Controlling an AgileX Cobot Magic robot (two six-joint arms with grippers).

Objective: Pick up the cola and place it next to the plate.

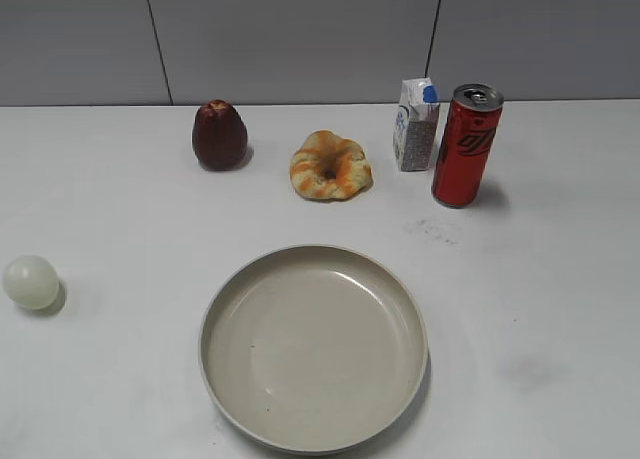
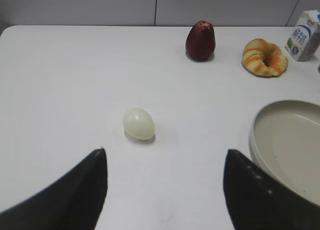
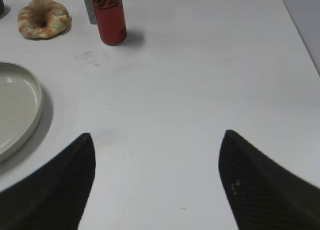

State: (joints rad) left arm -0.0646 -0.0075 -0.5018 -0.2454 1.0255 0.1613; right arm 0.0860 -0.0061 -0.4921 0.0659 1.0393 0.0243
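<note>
The cola (image 1: pixel 465 146) is a tall red can standing upright at the back right, beside a small white-and-blue carton (image 1: pixel 416 125). It also shows at the top of the right wrist view (image 3: pixel 111 15). The plate (image 1: pixel 227 309) is a large beige dish at the front centre; it also shows in the left wrist view (image 2: pixel 261 135) and the right wrist view (image 3: pixel 30 107). My left gripper (image 2: pixel 165 152) is open and empty, near a pale egg (image 2: pixel 138 123). My right gripper (image 3: pixel 157 135) is open and empty, well short of the cola. Neither gripper shows in the exterior view.
A dark red fruit (image 1: pixel 219 134) and an orange-streaked bread ring (image 1: pixel 330 165) sit at the back. The pale egg (image 1: pixel 31 281) lies at the left edge. A grey wall runs behind the white table (image 1: pixel 540 279).
</note>
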